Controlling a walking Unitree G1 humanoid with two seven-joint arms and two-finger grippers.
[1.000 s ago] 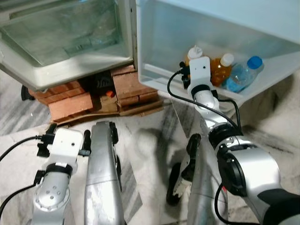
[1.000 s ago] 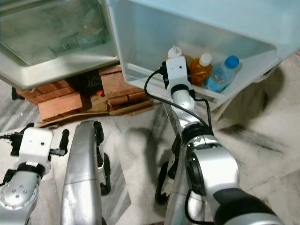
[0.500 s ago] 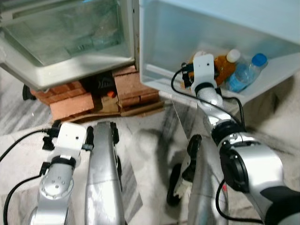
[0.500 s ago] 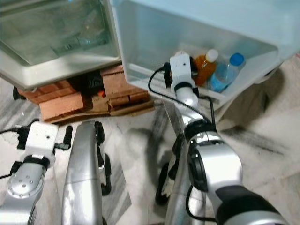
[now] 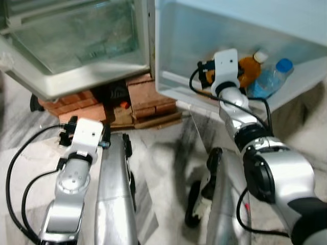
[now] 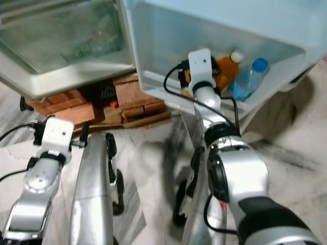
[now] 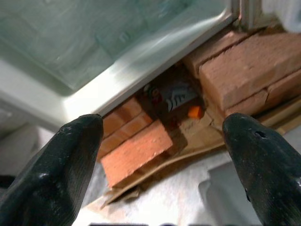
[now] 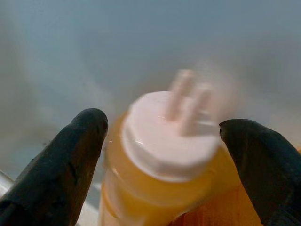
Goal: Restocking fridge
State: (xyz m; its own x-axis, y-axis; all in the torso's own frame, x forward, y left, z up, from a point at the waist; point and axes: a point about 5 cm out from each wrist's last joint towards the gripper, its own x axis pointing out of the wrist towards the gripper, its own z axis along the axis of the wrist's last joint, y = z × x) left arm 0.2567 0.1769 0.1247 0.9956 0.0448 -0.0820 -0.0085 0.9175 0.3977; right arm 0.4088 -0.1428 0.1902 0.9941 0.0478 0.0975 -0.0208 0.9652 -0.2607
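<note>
My right gripper (image 8: 162, 141), jaws spread, flanks the upright yellow plastic bottle (image 8: 160, 183), its white nozzle cap (image 8: 171, 134) pointing up toward me.

A home kitchen, by the look of it. Open fridge (image 5: 76, 46) propped on red bricks (image 5: 148, 97) over a grey-veined marble floor (image 5: 163, 153). Door shelf (image 6: 168, 87) stocked with an orange juice bottle (image 6: 225, 69) and a blue-capped water bottle (image 6: 248, 79).

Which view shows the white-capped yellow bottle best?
Right wrist view: the yellow bottle sits close up between the open right gripper jaws, though blurred. In the eye views the right wrist covers most of it in the door bin.
</note>
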